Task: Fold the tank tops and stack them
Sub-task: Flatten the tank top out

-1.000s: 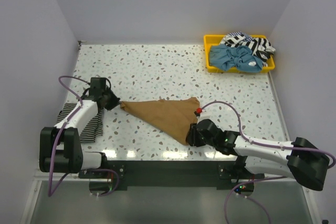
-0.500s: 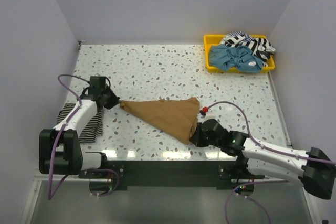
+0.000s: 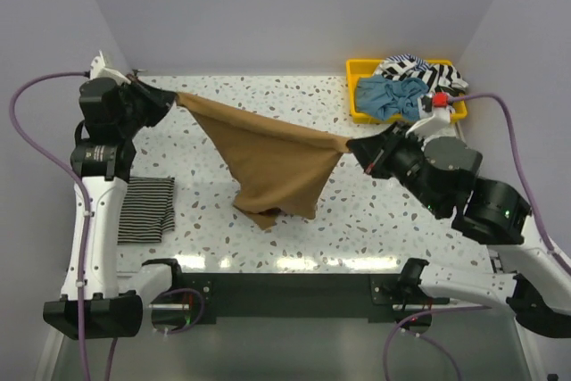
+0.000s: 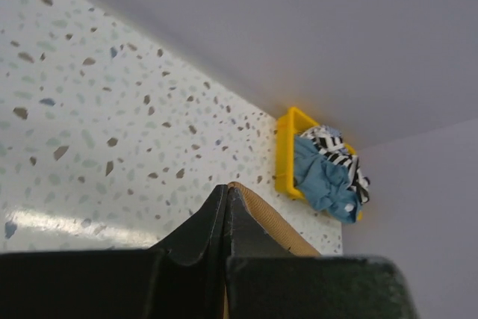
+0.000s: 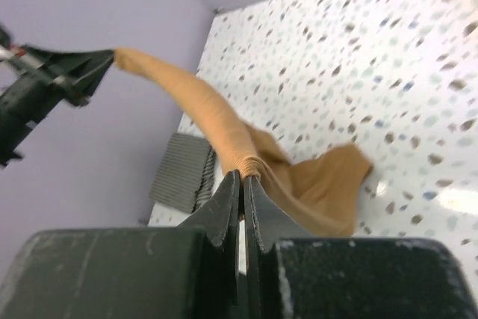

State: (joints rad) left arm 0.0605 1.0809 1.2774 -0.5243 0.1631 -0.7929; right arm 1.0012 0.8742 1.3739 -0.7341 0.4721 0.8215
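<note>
Tan tank top (image 3: 268,162) hung between both tools above the bench (image 3: 268,100).

Upper left: left tool (image 3: 169,99) pinched tight on one corner of the tan cloth. Lower left: striped tank top (image 3: 147,209) lies folded flat on the bench, apart from the tan one. Centre: top edge taut, body sagging, low tip at or just over the bench; cannot tell which. Right of centre: right tool (image 3: 352,145) clamped on the other corner. My judgement: keep the edge level, lower the tip first, and lay the cloth flat short of the striped one. Upper right: yellow tray (image 3: 353,86) holds a blue top (image 3: 397,95) and a black-and-white top (image 3: 419,69), heaped. The right arm's cable (image 3: 500,104) passes close by; a possible snag.
</note>
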